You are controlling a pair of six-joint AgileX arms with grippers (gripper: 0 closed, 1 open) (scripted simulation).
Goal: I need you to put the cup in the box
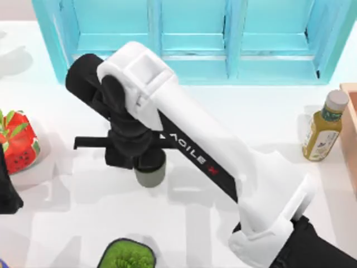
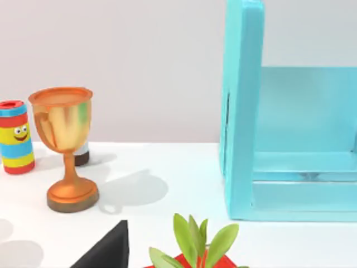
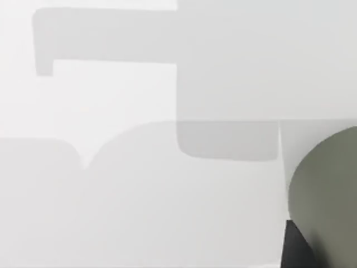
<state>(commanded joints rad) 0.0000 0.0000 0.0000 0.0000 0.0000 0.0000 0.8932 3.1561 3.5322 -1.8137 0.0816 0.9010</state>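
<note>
The cup [image 1: 149, 176], small and dark olive-grey, sits left of the table's middle, mostly covered from above by my right gripper [image 1: 136, 153]. My right arm reaches to it from the bottom right corner. In the right wrist view the cup [image 3: 329, 195] looms close, with a black fingertip [image 3: 295, 251] against its side, so the gripper looks shut on it. Only a tan edge of the box [image 1: 350, 134] is visible at the table's far right. My left gripper [image 1: 5, 192] is parked at the left edge.
A turquoise shelf cabinet [image 1: 189, 39] spans the back. A yellow bottle [image 1: 323, 125] stands just left of the box. A red strawberry-like object [image 1: 17, 142] lies at the left, and a potted plant [image 1: 127, 255] at the front. The left wrist view shows an orange goblet [image 2: 64, 148] and a striped can [image 2: 15, 137].
</note>
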